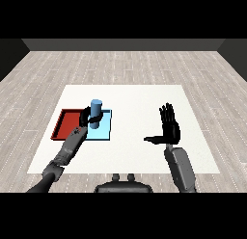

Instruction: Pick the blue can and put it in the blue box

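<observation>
We find a white counter (pixel 144 151) standing on a grey plank floor (pixel 123 67), with a dark wall (pixel 123 44) closing off the far end of the room. On the left part of the counter lie two trays side by side and touching: a red tray (pixel 63 125) on the outer left and a light blue tray (pixel 102 133) just to its right. The blue can (pixel 96 108) stands upright, and its top half rises clear above the fingers that hold it. We see it over the far left part of the light blue tray, near the edge shared with the red tray; we cannot tell whether its base rests on the tray floor or hangs just above it, since the hand covers the lower half. The left hand (pixel 89 118) is clasped around the can, its black fingers (pixel 99 116) curled round the can's middle and lower body. The grey left forearm (pixel 72 145) runs in from the lower left corner and crosses the near end of the two trays. The right hand (pixel 170 128) is well apart from the trays, above the bare right part of the counter. It grasps nothing: its fingers (pixel 167 112) are straight and point away from the robot, and its thumb (pixel 153 139) sticks out sideways toward the left. The grey right forearm (pixel 179 168) rises from the lower right edge.
</observation>
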You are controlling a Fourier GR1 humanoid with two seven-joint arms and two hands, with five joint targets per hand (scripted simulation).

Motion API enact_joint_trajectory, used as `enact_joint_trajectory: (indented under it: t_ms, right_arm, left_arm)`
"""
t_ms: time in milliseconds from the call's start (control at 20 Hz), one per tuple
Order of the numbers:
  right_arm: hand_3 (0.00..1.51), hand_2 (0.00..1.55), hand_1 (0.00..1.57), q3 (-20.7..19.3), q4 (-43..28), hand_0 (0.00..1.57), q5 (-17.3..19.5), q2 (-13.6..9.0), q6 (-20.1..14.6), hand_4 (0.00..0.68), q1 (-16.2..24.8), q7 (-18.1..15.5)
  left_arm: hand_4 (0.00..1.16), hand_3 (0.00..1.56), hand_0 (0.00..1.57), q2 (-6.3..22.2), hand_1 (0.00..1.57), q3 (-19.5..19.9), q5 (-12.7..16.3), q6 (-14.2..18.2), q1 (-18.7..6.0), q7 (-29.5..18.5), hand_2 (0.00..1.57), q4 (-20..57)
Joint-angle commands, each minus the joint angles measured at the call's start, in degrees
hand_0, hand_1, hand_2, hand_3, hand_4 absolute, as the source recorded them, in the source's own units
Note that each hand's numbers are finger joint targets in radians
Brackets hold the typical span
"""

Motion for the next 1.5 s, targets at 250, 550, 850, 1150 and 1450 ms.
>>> enact_joint_trajectory:
  t_ms: [250, 550, 850, 1150, 1450]
  right_arm:
    - [0.00, 0.00, 0.00, -4.9, 8.1, 0.00, -4.2, -1.2, 5.8, 0.000, -0.4, -2.9]
    - [0.00, 0.00, 0.00, -4.3, 8.2, 0.00, -1.1, 0.3, 1.2, 0.000, -3.3, -1.1]
    - [0.00, 0.00, 0.00, -6.8, 11.4, 0.00, -4.6, 0.4, 5.7, 0.000, -2.7, -3.7]
    - [0.00, 0.00, 0.00, -5.1, 6.1, 0.00, -2.2, 0.2, 4.7, 0.000, -0.9, -2.4]
    - [0.00, 0.00, 0.00, -5.5, 5.9, 0.00, -1.6, 1.4, 2.5, 0.000, -3.5, -1.4]
  left_arm:
    - [1.03, 1.46, 1.57, -2.3, 1.57, 0.9, -4.6, -2.9, -9.5, 2.3, 1.56, 24.3]
    - [0.94, 1.19, 1.25, -9.0, 1.25, 3.7, -3.8, 3.1, -11.0, 3.0, 1.22, 32.4]
    - [0.54, 0.51, 0.58, -5.9, 0.58, 7.2, -1.4, -3.7, -9.5, 3.1, 0.59, 34.3]
    - [0.00, 0.00, 0.00, -6.1, 0.00, 4.9, -4.5, 3.4, -11.0, 6.8, 0.00, 35.5]
    - [0.00, 0.00, 0.00, -6.8, 0.00, 8.9, -1.7, 9.4, -9.0, -1.0, 0.00, 31.3]
